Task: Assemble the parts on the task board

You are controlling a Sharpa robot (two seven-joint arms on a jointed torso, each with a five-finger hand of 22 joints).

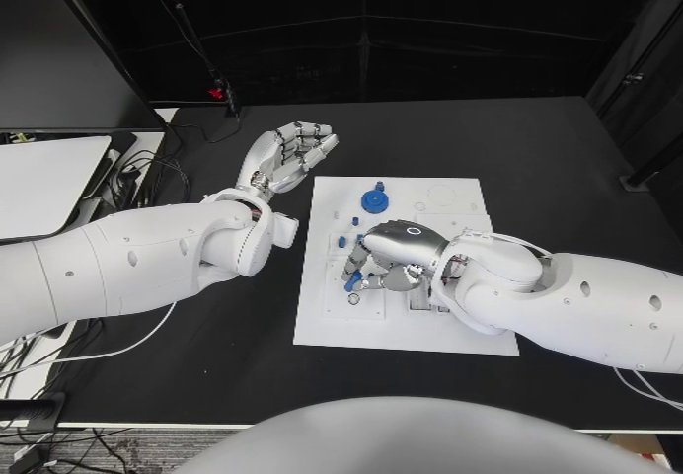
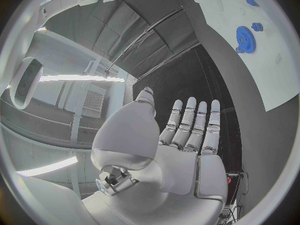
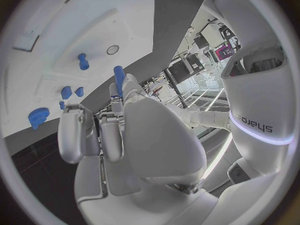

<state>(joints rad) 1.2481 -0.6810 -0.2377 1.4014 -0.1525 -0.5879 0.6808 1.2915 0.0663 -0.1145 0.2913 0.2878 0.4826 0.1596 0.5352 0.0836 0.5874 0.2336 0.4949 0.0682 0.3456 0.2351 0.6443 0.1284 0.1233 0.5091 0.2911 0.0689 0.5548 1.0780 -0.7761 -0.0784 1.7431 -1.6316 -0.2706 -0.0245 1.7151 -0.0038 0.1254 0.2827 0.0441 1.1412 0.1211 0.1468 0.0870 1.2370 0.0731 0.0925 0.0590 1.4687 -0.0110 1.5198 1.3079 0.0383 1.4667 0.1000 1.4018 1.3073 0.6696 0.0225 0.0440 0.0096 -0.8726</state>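
The white task board (image 1: 427, 331) lies in the middle of the table. My right hand (image 1: 393, 255) hovers over the board's left half and pinches a blue peg (image 1: 351, 284) whose tip sticks out past the fingers (image 3: 119, 79). A blue gear (image 1: 374, 199) stands near the board's far edge, also seen as the gear (image 3: 37, 116) and the gear (image 2: 245, 35). Small blue pieces (image 1: 346, 240) sit along the left side, and a short blue post (image 3: 82, 61) stands beside a round hole (image 3: 112, 49). My left hand (image 1: 292, 150) is off the board's far left corner, fingers (image 2: 187, 122) loosely curved and side by side, holding nothing.
A white surface (image 1: 42, 183) with dark cables (image 1: 142, 178) lies at the table's left side. Black tabletop (image 1: 541, 148) stretches beyond and to the right of the board. My left forearm (image 1: 128, 262) lies alongside the board's left edge.
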